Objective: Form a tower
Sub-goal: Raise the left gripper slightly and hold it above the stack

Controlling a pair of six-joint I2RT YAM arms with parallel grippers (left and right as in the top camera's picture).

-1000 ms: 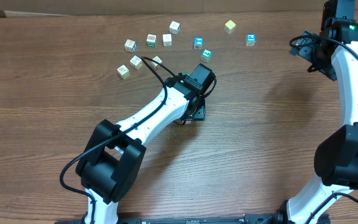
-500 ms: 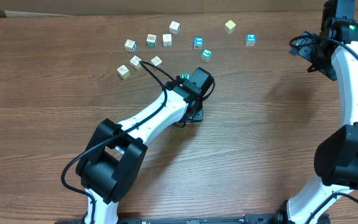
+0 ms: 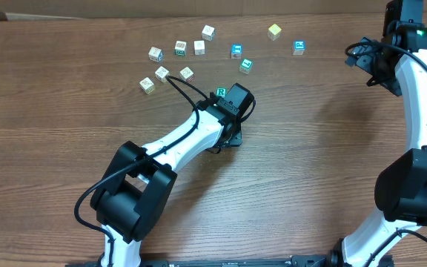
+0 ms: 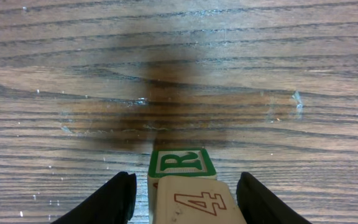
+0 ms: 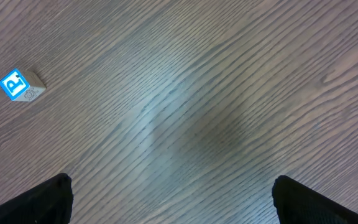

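Tower (image 4: 182,163), inside parted left claw (image 4: 186,180), green R visible

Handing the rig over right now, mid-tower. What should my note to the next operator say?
Left gripper: open, jaws straddling a cube marked 4, with a clear gap showing only on the left side.
Right gripper: open, empty, off to the side near a blue cube.
Tower: 4 cube on top of a green R cube, under the left wrist; its height is hidden from above.
Done: tower started.
Left: deal with the 4 cube, then stack the loose cubes at the far side.
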